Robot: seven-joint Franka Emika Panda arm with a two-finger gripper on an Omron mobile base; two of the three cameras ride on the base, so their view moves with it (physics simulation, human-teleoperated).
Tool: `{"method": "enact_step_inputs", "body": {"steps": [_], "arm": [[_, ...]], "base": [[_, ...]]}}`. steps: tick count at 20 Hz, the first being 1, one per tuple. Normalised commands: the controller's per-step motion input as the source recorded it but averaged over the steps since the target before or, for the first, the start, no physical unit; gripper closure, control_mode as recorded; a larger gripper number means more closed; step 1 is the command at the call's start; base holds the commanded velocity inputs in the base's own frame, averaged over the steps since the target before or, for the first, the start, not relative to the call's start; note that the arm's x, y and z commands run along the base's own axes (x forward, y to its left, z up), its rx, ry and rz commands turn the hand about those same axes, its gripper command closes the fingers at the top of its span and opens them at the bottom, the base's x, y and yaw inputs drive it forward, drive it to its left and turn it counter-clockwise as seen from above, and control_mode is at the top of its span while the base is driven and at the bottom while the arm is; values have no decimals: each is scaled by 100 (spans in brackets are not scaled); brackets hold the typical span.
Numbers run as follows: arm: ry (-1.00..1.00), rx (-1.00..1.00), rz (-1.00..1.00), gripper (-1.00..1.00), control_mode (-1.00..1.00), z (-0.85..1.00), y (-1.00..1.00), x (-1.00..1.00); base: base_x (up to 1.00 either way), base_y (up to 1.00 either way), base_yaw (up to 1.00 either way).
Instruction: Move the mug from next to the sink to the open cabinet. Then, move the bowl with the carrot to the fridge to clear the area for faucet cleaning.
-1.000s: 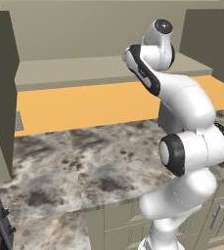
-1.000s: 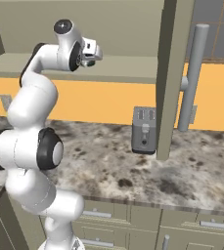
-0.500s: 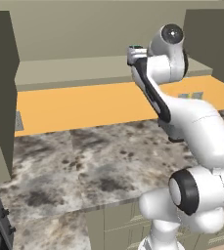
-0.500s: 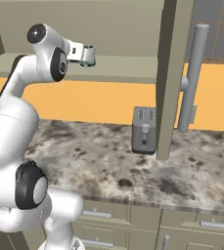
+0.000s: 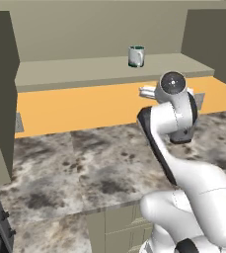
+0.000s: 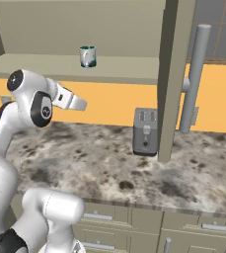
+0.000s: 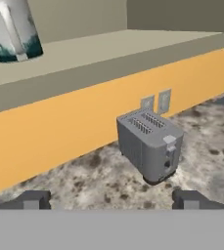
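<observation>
Dark finger tips (image 7: pixel 33 200) rise at the two bottom corners of the hand view, far apart, with nothing between them; the gripper (image 7: pixel 111 201) is wide open and holds nothing. In the right base view the gripper (image 6: pixel 79 103) points out over the counter, clear of every surface, below the level of the cabinet shelf. In the left base view it (image 5: pixel 145 91) pokes out just left of the arm's round wrist joint.

Beyond the fingers lies the marbled grey counter (image 7: pixel 108 188). A grey toaster (image 7: pixel 150 144) stands on it, close to the orange back wall (image 7: pixel 59 132), with two wall sockets (image 7: pixel 156 101) just behind it. In the right base view the toaster (image 6: pixel 145 131) sits just left of the open cabinet door (image 6: pixel 172 74), whose long silver handle (image 6: pixel 192 76) hangs on its right face.

Farther back and higher, the mug (image 6: pixel 88 56) stands upright on the lower shelf of the cabinet (image 6: pixel 45 66), well apart from the gripper. In the left base view the mug (image 5: pixel 136 56) stands near the shelf's front edge, above and left of the wrist. In the hand view the mug (image 7: pixel 13 29) shows at the top left, cut by the frame, resting on the shelf.
</observation>
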Motion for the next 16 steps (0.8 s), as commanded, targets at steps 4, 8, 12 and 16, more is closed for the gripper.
{"method": "enact_step_inputs", "body": {"steps": [4, 8, 12, 16], "arm": [[0, 11, -17, -100, 100, -24, -7, -50], [0, 0, 0, -100, 100, 0, 0, 0], [0, 0, 0, -100, 100, 0, 0, 0], [0, 0, 0, -100, 100, 0, 0, 0]], "base": [[-50, 0, -21], [-100, 0, -63], [-55, -37, -77], [0, -100, -79]]}}
